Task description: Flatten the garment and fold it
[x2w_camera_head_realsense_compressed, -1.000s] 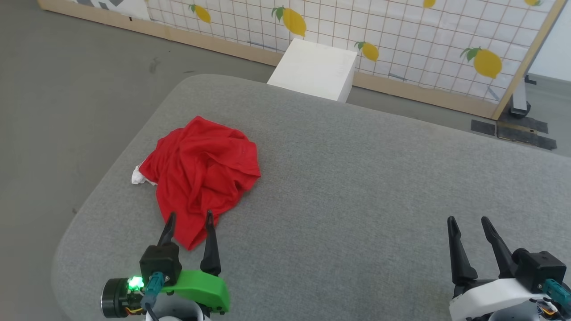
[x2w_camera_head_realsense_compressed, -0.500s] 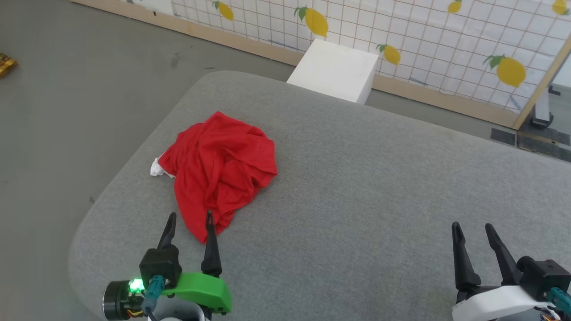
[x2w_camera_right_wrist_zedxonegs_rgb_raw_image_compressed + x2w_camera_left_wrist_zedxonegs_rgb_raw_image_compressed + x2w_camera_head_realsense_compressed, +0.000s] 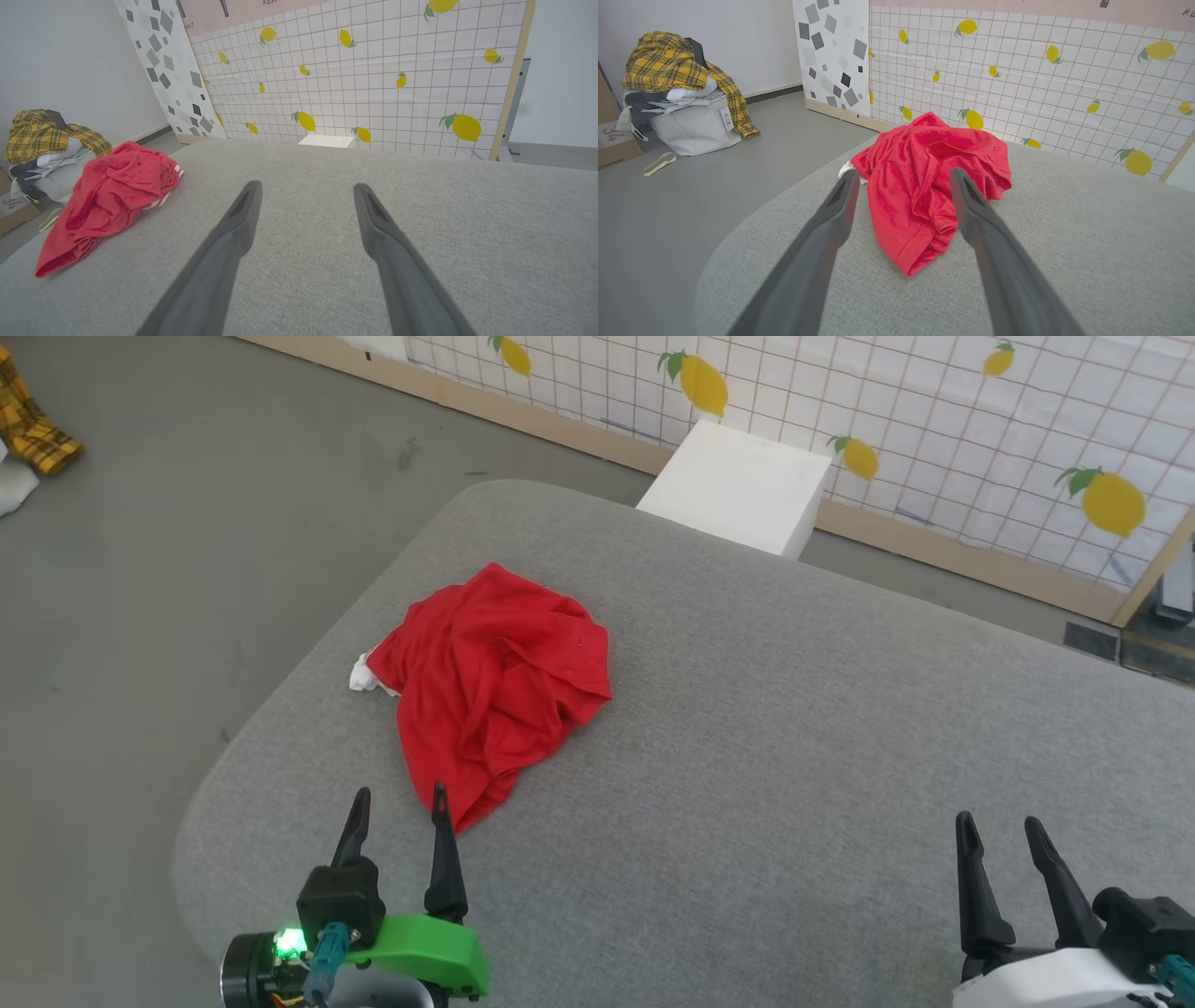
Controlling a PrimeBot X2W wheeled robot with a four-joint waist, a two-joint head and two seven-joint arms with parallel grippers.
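Observation:
The garment [image 3: 495, 686] is a crumpled red heap on the grey padded table [image 3: 794, 756], towards its left end, with a bit of white sleeve poking out at its left. My left gripper [image 3: 400, 793] hangs open just short of the heap's near tip, not touching it. Seen from the left wrist, the garment [image 3: 924, 186] lies straight ahead between the open fingers. Far off at the lower right, my right gripper [image 3: 1001, 821] is open over bare table. The right wrist view has the garment [image 3: 112, 200] at its left, showing red-white striped trim.
A white box [image 3: 738, 485] stands on the floor beyond the table's far edge, before a lemon-patterned screen [image 3: 934, 420]. A pile of clothes topped by a yellow plaid shirt [image 3: 677, 70] sits on the floor to the left. The table's left edge runs close to the garment.
The head camera has turned left, so the whole picture has slid right. Both grippers stay open and have moved a little left over the table; the garment lies as before.

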